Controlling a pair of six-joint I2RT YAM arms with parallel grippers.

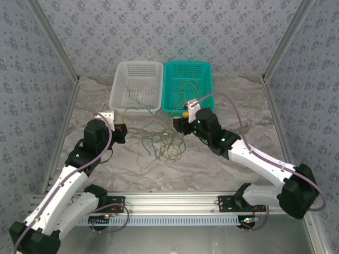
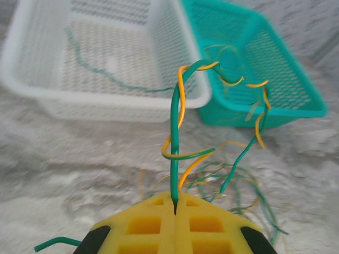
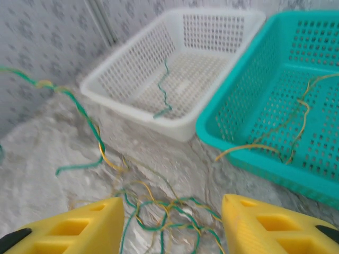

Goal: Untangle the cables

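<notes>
Nearest the lens in the overhead view, a metal rail [image 1: 175,202] is running along the bottom edge, and both arms are reaching up from it over the marbled tabletop [image 1: 222,169]. The cables [image 1: 164,145] are lying in a loose green and yellow tangle at the middle of the frame, between the left pincer [image 1: 123,132] and the right pincer [image 1: 180,120]. Above them a white basket [image 1: 114,98] and a teal basket [image 1: 212,92] are standing side by side, touching. Some strands are trailing up into both.

From the left wrist, the left pincer [image 2: 175,207] is filling the bottom centre with its yellow fingers pressed together, clamping a green strand [image 2: 174,137] that is rising straight up the frame. A yellow strand [image 2: 181,95] is twining around it. The rest of the cables [image 2: 233,180] are sprawling on the tabletop at lower right. The white basket [image 2: 106,112] is sitting at upper left and the teal basket [image 2: 296,103] at upper right.

From the right wrist, the right pincer [image 3: 172,211] is hanging with its jaws standing well apart at the bottom edge. The cables [image 3: 164,214] are lying on the tabletop between and just beyond the fingertips. One twisted length [image 3: 79,111] is climbing toward the upper left. A single green piece [image 3: 164,90] is resting inside the white basket [image 3: 132,114], and yellow loops [image 3: 288,140] are lying in the teal basket [image 3: 238,153].
</notes>
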